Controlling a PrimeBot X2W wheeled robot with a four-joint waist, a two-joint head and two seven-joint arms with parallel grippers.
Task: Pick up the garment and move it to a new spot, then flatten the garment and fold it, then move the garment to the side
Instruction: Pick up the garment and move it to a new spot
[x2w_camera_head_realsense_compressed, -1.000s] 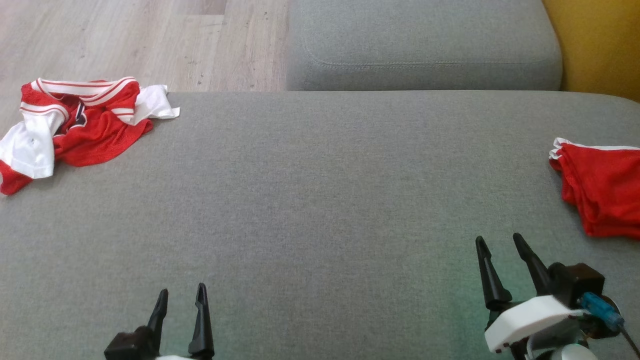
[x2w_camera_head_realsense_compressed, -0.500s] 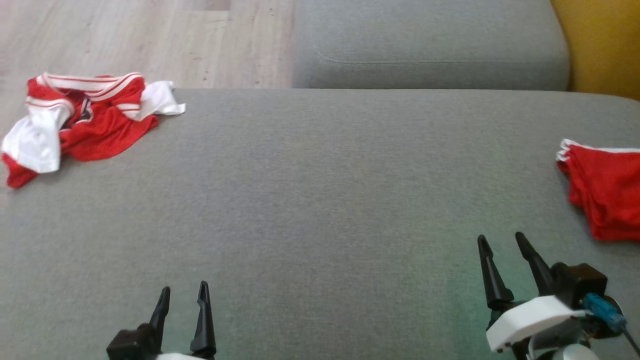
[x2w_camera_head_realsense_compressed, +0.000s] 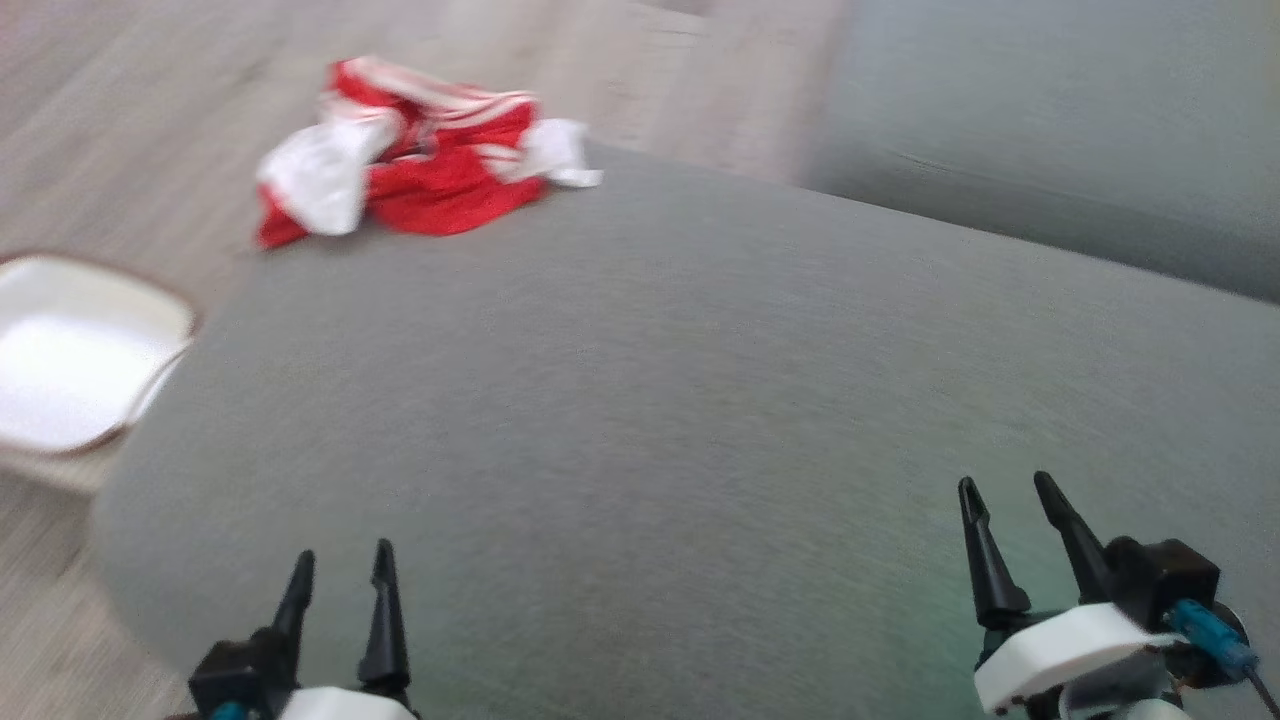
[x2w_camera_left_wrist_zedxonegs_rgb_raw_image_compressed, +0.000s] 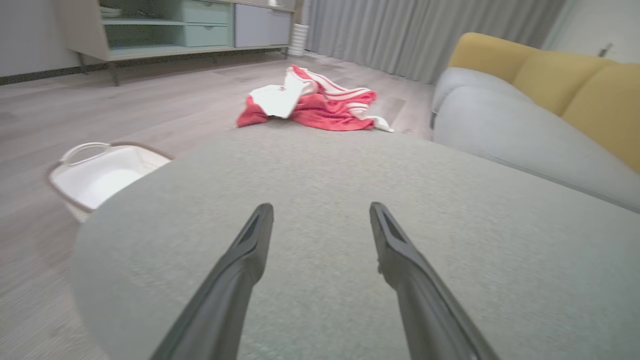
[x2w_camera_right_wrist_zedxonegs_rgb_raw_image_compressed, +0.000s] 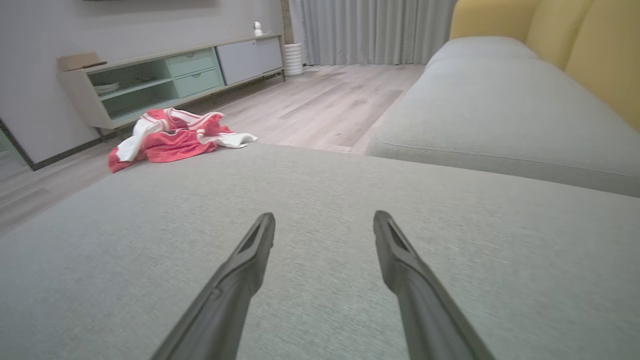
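The crumpled red-and-white garment (x2w_camera_head_realsense_compressed: 420, 165) lies at the upper left of the head view, on the far edge of the grey cushion (x2w_camera_head_realsense_compressed: 640, 400), well apart from both grippers. The left gripper (x2w_camera_head_realsense_compressed: 343, 552) and right gripper (x2w_camera_head_realsense_compressed: 1006, 484) sit along the bottom edge, jaws wide and empty, seemingly readied for the pick-up. No writing on the cloth is legible.

One garment (x2w_camera_head_realsense_compressed: 420, 165), one white basket (x2w_camera_head_realsense_compressed: 80, 350), two tools: left tool (x2w_camera_head_realsense_compressed: 342, 552) and right tool (x2w_camera_head_realsense_compressed: 1004, 482).
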